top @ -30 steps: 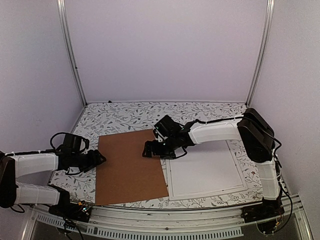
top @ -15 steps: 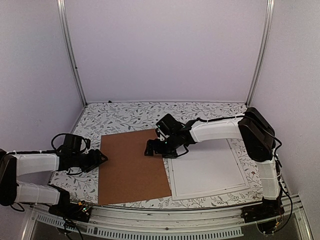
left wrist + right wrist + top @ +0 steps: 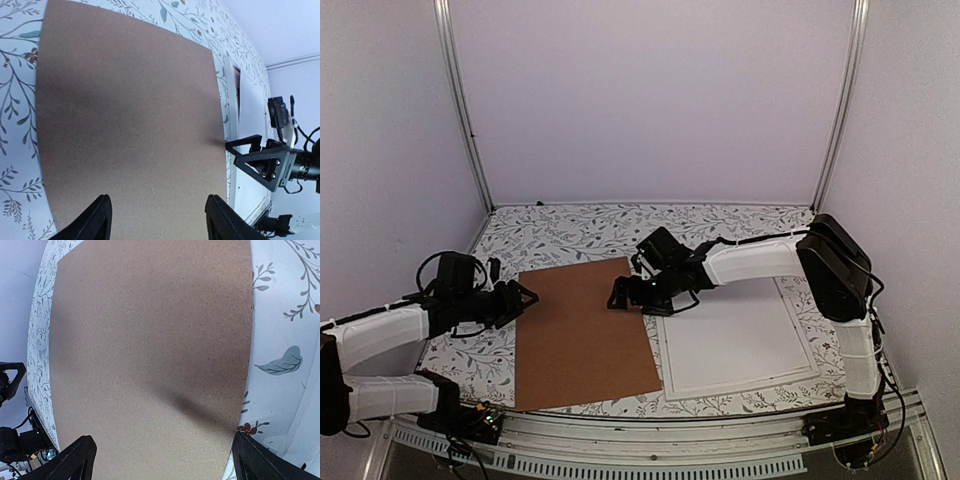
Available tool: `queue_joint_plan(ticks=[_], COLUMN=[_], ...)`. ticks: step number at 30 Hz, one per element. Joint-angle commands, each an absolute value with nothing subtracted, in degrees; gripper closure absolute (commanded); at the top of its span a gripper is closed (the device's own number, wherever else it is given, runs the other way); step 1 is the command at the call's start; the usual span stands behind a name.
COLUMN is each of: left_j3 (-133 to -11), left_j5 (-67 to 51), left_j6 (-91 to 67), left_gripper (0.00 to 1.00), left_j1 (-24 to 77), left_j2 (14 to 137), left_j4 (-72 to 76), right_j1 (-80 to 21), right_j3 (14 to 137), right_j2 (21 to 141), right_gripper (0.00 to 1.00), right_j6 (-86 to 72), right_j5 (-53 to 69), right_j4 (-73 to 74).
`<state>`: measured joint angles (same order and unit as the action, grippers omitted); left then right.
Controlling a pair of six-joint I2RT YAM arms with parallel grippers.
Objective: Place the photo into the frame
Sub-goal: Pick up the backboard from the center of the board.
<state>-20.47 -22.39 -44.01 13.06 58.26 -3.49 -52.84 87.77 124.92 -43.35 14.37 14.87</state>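
From where I stand, both arms are busy with the brown backing board (image 3: 582, 335), which lies flat on the leaf-patterned table (image 3: 570, 235), just left of the white frame (image 3: 740, 383). The left gripper (image 3: 523, 297) hovers at the board's left edge, jaws apart and nothing between them. The right gripper (image 3: 616, 298) sits low at the board's far right edge, jaws spread wide and empty. I can't find the sunset photo. The left wrist view shows a thin reddish sliver by the frame's edge, which may be it, but I can't tell. Inside the frame's border I see only plain white. I'd say the board is the step in hand. Next, a fingertip has to catch that thin edge without skidding it into the frame.
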Motion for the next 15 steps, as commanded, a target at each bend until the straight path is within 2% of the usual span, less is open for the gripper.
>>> queue_joint_plan(ticks=[1, 8, 15], left_j3=[-24.6, -25.7, -27.3], left_j5=[-14.5, -12.3, -12.5], left_j6=[-41.0, -39.1, -37.6], left_gripper=[0.3, 0.2, 0.18], left_j1=[13.5, 12.9, 12.4], left_j2=[57.2, 62.2, 68.4], left_j4=[-11.9, -14.0, -15.6], right_j1=[-52.9, -52.9, -52.9], right_j3=[85.1, 85.0, 84.8], right_j2=[127.3, 127.4, 126.9], right_gripper=[0.01, 0.01, 0.01], right_j6=[-44.2, -43.5, -42.9], right_j5=[15.1, 15.2, 15.0], right_j4=[19.1, 19.0, 18.7])
